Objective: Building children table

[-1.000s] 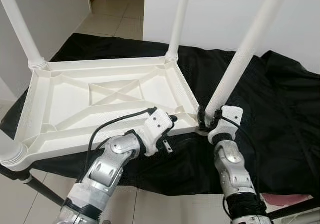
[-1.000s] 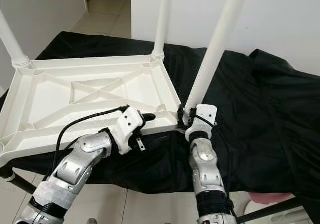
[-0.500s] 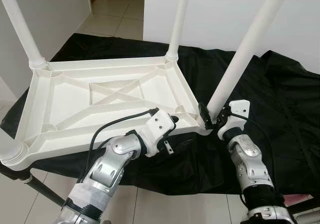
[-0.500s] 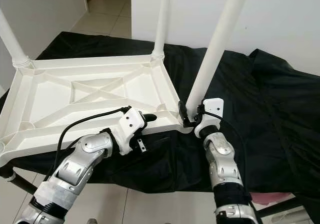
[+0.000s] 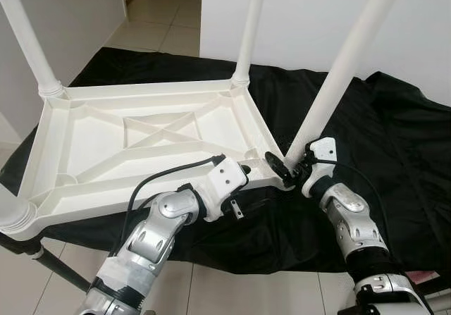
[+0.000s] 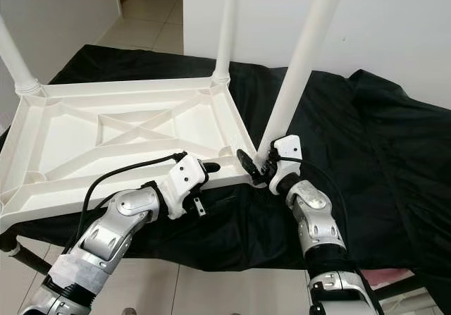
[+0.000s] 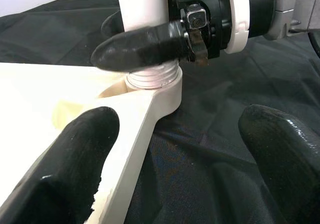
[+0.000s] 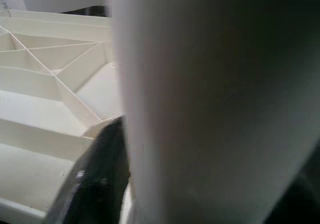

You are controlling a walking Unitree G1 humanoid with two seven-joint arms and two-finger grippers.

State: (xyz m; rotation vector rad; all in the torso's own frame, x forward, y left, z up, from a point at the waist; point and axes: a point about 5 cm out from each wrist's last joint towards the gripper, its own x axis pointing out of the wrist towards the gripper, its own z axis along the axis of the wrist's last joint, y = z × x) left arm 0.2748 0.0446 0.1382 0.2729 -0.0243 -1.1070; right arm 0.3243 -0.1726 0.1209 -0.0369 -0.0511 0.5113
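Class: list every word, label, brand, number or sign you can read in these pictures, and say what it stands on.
None can be read: no writing shows on the tabletop, the legs, the black cloth or either end effector.

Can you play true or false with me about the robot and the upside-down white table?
1. The white table top lies upside down on a black cloth. True.
2. The right gripper is at the bottom of the near-right table leg. True.
3. The left gripper is lifting a leg high in the air. False: it sits low at the near edge of the table top, with its fingers open.
4. The table has only one leg fitted. False: there is also a leg at the far right corner and one at the far left corner.
5. The floor is green carpet. False: it is pale tiles.
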